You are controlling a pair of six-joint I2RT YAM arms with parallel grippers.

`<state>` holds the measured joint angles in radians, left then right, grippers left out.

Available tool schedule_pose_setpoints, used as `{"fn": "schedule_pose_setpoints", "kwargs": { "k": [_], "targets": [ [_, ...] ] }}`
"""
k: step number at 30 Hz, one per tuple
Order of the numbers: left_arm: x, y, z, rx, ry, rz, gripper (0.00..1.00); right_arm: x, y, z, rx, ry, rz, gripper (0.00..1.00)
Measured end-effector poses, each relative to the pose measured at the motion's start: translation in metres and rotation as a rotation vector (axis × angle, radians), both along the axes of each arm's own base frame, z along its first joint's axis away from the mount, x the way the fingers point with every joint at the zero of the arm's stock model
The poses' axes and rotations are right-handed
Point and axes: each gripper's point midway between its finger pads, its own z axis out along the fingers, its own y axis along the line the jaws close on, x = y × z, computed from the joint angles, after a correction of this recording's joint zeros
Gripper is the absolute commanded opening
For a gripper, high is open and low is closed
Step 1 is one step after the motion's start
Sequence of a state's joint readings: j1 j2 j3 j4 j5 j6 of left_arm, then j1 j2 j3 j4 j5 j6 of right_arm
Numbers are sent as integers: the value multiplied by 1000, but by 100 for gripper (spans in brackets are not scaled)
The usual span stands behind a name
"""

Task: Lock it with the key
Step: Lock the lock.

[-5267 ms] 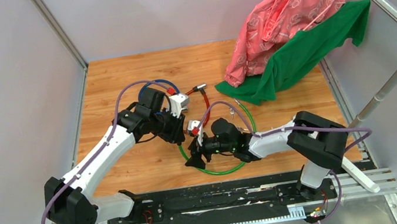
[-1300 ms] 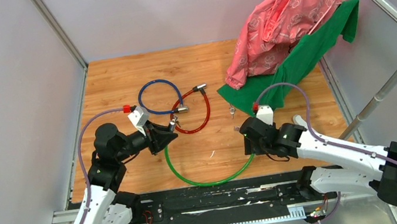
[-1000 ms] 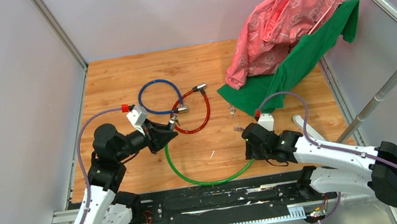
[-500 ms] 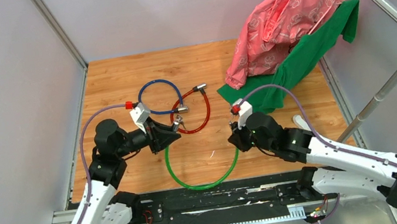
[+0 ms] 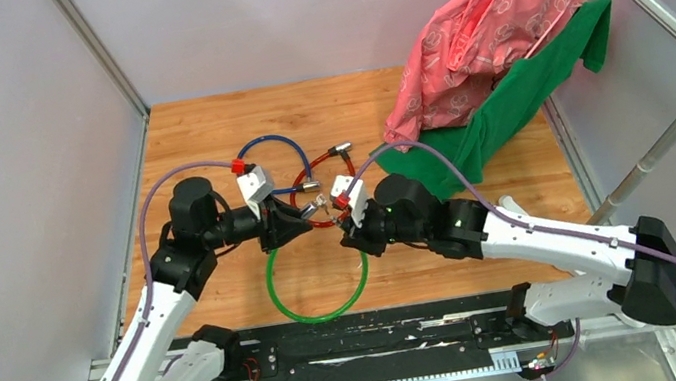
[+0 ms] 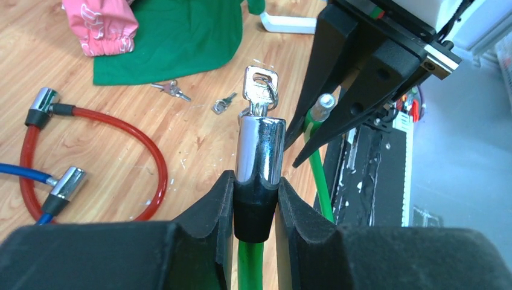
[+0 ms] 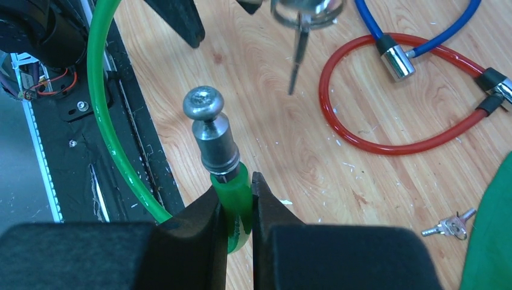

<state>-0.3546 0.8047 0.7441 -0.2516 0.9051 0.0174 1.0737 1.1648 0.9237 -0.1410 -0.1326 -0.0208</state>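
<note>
Key (image 6: 261, 90) in barrel (image 6: 259, 148) clamped by left tool (image 6: 255, 181), now nearer pin end (image 7: 211, 139) clamped by right tool (image 7: 238, 181)

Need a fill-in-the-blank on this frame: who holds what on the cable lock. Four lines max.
1. The left fingers clamp the ____ cable just under its lock cylinder.
2. A ____ sits in the top of the lock cylinder.
3. The right fingers grip the same cable below its pin; the pin is not yet in the ____.
4. Lying loose are the red cable and a ____ one.
Missing words: green; key; cylinder; blue.
</note>
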Motion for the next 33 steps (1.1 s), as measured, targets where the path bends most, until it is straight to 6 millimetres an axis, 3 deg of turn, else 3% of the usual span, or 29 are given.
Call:
{"fn": "schedule_pose_setpoints", "kwargs": {
  "k": [12,24,33],
  "targets": [
    [0,-11,8,19,-70,-47,0,8,21,-8,-86,13,-19,0],
    [3,-11,9,40,-130,-25,0,26,16,-6,-104,8,-141,0],
    [11,-11,12,33,-115,32,0,19,25,-6,-88,31,-91,0]
  ]
}}
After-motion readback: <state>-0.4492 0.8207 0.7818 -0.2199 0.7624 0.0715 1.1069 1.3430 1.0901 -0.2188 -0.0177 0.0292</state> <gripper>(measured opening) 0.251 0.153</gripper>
